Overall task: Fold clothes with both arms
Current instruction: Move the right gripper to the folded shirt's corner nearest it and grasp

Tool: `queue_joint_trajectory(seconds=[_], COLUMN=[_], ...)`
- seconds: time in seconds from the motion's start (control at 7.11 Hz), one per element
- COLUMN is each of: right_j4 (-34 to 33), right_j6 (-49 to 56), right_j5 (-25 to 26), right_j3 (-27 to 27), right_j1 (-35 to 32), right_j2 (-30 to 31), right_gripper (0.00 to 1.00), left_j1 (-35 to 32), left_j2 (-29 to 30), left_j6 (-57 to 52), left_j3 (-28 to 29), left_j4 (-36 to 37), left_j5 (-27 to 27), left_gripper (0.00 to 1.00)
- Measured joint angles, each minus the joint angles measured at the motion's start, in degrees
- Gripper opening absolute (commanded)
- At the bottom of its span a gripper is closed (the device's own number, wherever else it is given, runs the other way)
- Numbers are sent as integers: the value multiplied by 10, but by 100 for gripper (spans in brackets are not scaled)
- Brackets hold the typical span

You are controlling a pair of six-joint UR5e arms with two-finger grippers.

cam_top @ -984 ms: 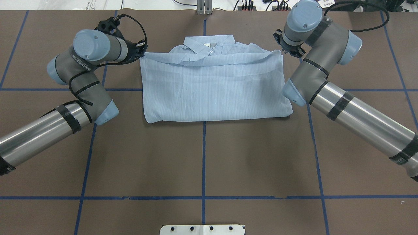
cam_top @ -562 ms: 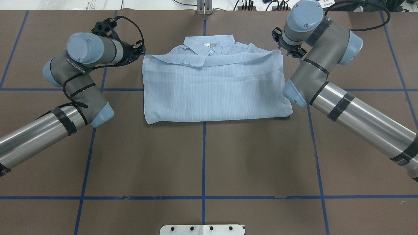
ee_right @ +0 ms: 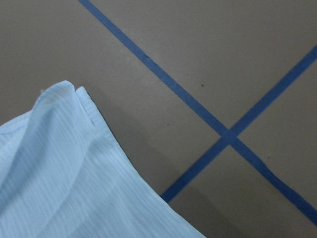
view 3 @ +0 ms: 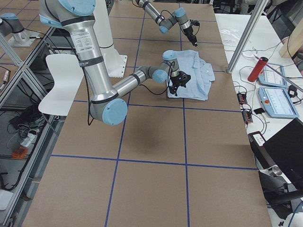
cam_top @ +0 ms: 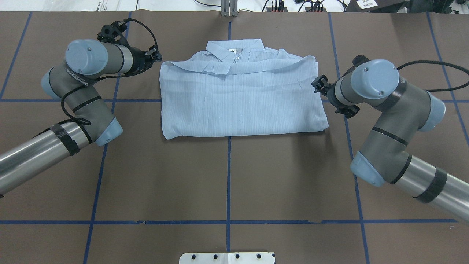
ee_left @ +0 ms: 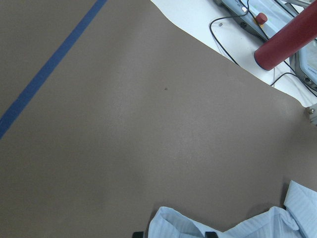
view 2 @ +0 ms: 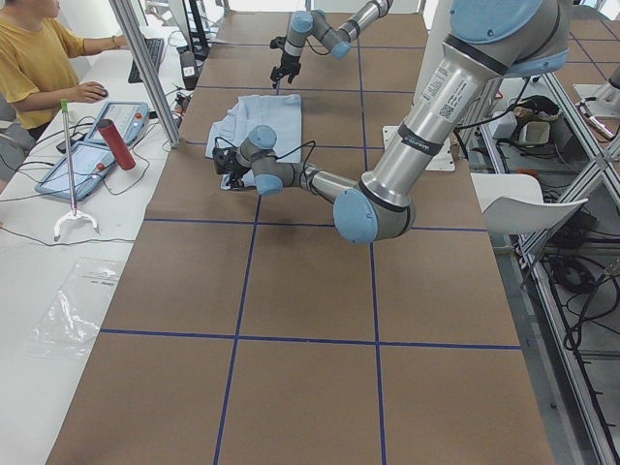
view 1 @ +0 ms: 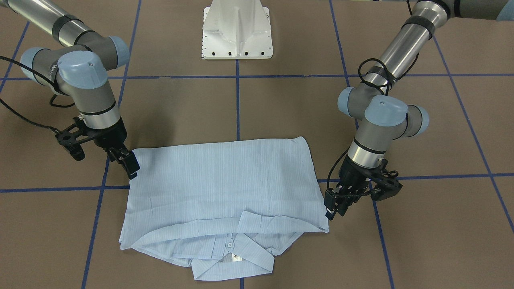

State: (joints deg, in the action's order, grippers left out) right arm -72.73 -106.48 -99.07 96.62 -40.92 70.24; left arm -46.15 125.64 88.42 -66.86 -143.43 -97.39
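Shirt (view 1: 225, 184) between left claw (view 1: 335, 208), right claw (view 1: 130, 164)

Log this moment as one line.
shirt folded flat on table, collar showing | left claw open at collar-end corner | right claw beside shirt's right edge, open/shut unclear

Left end effector (view 1: 332, 210), right end effector (view 1: 132, 171) point down.

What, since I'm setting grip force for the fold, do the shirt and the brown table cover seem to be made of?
Shirt: thin woven cloth, probably cotton or a blend, with a matte finish. Fine stripes show, and it lies in soft creases.
Table cover: a brown matte sheet, likely paper or card. Small torn nicks show along a blue tape line.
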Motion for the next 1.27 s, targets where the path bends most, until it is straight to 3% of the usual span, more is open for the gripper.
queue_joint_trajectory(seconds=[0.42,0.56,0.7,0.84,0.98,1.27], right_j4=[-1,-1,-1,-1,-1,-1], right_j6=[-23,-24,-25,-26,-26,-26], right_j5=[-4,-5,-6,-6,-7,-16], right_j3=[-17,-18,-18,-20,-20,-18], right_j1=[21,25,29,31,32,33], right_j2=[6,6,7,7,7,7], right_gripper=[85,65,32,21,0,0], left_j1=[0,0,0,0,0,0], left_j2=[0,0,0,0,0,0], left_j6=[-2,-3,-3,-3,-3,-4], left_j3=[0,0,0,0,-1,-1], left_j4=[-1,-1,-1,0,0,0], left_j5=[0,0,0,0,0,0], left_gripper=[51,51,51,51,51,51])
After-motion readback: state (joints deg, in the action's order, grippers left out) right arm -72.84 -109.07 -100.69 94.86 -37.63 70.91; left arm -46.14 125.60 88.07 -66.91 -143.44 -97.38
